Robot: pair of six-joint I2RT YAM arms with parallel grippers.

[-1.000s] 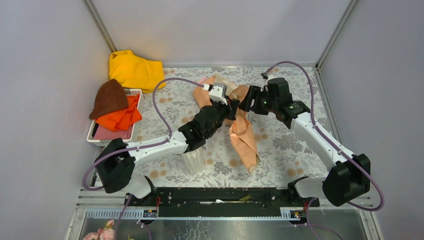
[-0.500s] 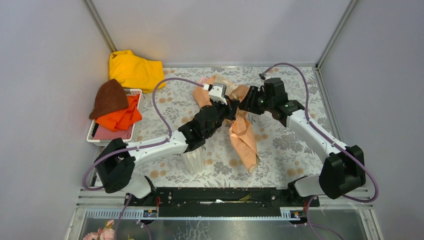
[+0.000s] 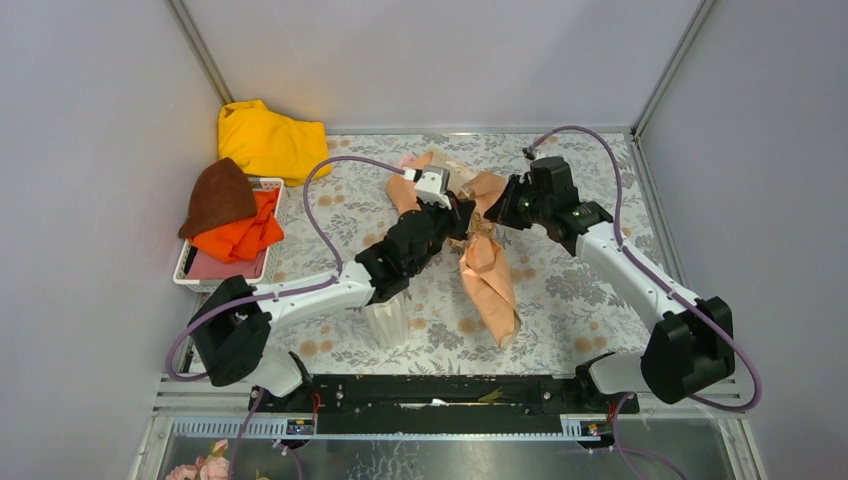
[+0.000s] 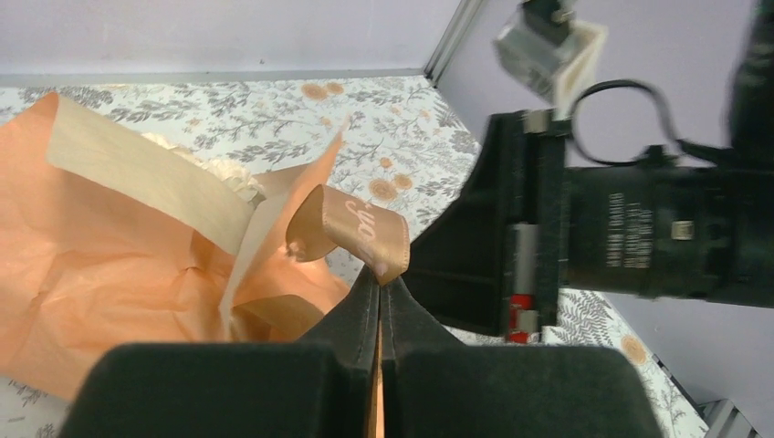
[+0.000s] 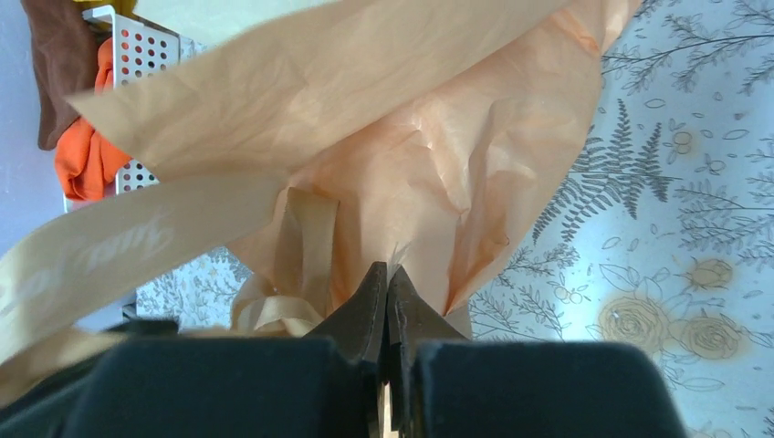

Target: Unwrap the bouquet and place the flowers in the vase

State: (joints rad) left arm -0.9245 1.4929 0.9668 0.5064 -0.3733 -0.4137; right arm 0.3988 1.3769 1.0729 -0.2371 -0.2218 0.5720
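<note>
The bouquet (image 3: 488, 275) lies mid-table, wrapped in tan kraft paper over a peach sheet. Most of the flowers are hidden inside the wrap; a cream bloom (image 4: 222, 170) peeks out in the left wrist view. My left gripper (image 3: 463, 213) is shut on the tan satin ribbon (image 4: 356, 224), pinching its end at the fingertips (image 4: 380, 278). My right gripper (image 3: 492, 212) faces it from the right, shut on the tan satin ribbon, which meets its tips (image 5: 387, 274). The white ribbed vase (image 3: 388, 322) stands under the left forearm, partly hidden.
A yellow cloth (image 3: 268, 140) lies at the back left. A white basket (image 3: 190, 272) on the left holds a brown cloth (image 3: 220, 195) and an orange cloth (image 3: 242, 235). A black rail (image 3: 440, 395) runs along the near edge, with tiny pink blooms (image 3: 200, 468) below it.
My right gripper moved slightly left to the bouquet's neck and closed on the tan ribbon. The left gripper kept its hold on the ribbon.
</note>
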